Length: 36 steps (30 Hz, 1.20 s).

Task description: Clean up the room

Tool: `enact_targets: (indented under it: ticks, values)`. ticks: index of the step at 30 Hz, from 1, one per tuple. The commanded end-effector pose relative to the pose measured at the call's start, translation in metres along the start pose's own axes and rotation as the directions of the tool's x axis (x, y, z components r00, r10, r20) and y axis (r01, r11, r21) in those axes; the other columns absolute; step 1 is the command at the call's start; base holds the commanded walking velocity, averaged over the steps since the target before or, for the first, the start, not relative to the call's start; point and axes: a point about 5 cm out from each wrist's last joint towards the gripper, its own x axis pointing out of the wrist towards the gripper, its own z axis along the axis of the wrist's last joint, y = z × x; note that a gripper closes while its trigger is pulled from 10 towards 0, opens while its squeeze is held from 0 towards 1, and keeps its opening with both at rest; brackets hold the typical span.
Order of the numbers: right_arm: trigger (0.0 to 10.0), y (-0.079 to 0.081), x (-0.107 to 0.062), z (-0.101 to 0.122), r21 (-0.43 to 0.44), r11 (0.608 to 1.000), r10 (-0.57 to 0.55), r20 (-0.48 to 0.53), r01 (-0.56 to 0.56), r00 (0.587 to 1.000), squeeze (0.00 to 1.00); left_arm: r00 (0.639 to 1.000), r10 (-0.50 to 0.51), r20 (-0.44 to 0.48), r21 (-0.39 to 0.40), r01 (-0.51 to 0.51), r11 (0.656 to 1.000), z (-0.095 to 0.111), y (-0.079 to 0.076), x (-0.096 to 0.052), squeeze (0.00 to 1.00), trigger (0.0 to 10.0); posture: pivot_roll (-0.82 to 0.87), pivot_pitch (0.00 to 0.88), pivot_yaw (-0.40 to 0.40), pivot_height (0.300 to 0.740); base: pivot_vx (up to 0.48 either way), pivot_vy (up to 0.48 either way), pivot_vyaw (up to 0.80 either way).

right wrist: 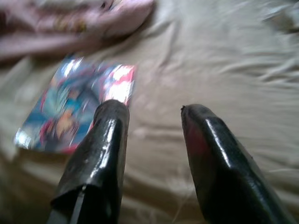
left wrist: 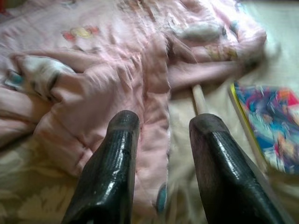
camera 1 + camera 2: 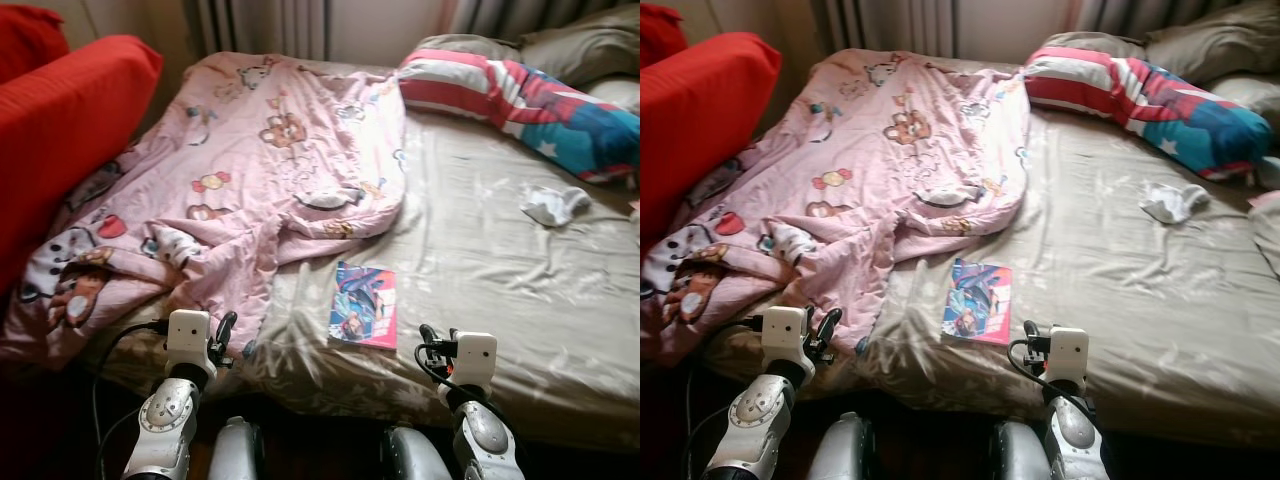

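- 2 grippers up at the near edge of the bed point(image 3: 520, 340), and I've got the whole mess in front of me.
- Pink blanket point(image 3: 270, 170) sprawls over the left half, its near corner spilling off the edge.
- Striped pillow point(image 3: 520, 100) lies skewed at the far right.
- Book point(image 3: 364, 305) lies flat near the front edge, long axis running away from me, tilted slightly.
- White sock point(image 3: 553, 203) sits crumpled, well apart to the right.
- Left gripper point(image 2: 161, 128) is over the blanket's edge, jaws moderately spread, empty.
- Right gripper point(image 1: 152, 116) is just beside the book, jaws likewise apart, empty.
- Risk, I reckon: fingers sliding over the flat cover, or snagging loose sheet.
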Motion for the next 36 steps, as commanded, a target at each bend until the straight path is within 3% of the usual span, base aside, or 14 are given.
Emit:
enact_targets:
  ticks: [1, 9, 26, 29, 32, 36]
  values:
    - [10.0, 0.005, 0.003, 0.001, -0.006, 1.0, 0.029, -0.011, -0.029, 1.0, 0.0, 0.999, 0.011, -0.049, -0.015, -0.012, 1.0, -0.012, 0.003, -0.009, 0.0, 10.0, -0.03, 0.138, -0.021, 0.628, 0.251, 0.0, 0.0]
    - [10.0, 0.01, 0.002, 0.001, -0.003, 0.998, 0.067, -0.003, -0.067, 0.998, 0.0, 0.999, 0.005, -0.047, -0.019, -0.006, 1.0, -0.012, 0.003, -0.008, 0.0, 10.0, -0.03, 0.14, -0.02, 0.628, 0.283, 0.0, 0.69]
    - [10.0, 0.009, 0.001, -0.003, 0.029, 0.998, 0.058, -0.024, -0.057, 0.998, 0.0, 0.999, -0.006, -0.043, -0.018, 0.006, 1.0, -0.01, 0.0, -0.006, 0.0, 10.0, -0.03, 0.141, -0.017, 0.628, 0.318, 0.0, 0.0]
    - [10.0, 0.007, 0.002, -0.004, 0.028, 0.998, 0.052, -0.037, -0.051, 0.998, 0.0, 0.999, -0.006, -0.047, -0.016, 0.005, 1.0, -0.01, -0.001, -0.005, 0.0, 10.0, -0.03, 0.14, -0.017, 0.628, 0.0, 0.0, 0.0]
    - [10.0, 0.006, 0.002, -0.012, -0.016, 0.998, 0.059, -0.118, -0.061, 0.991, 0.0, 0.999, -0.011, -0.041, -0.016, 0.01, 1.0, -0.008, -0.002, -0.003, 0.0, 10.0, -0.04, 0.139, -0.016, 0.628, 0.0, 0.0, 0.0]
    - [10.0, 0.005, 0.003, -0.016, 0.005, 0.998, 0.065, -0.165, -0.065, 0.984, 0.0, 0.999, -0.021, -0.032, -0.016, 0.02, 1.0, -0.005, -0.004, -0.001, 0.0, 10.0, -0.03, 0.139, -0.016, 0.628, 0.0, 0.0, 0.0]
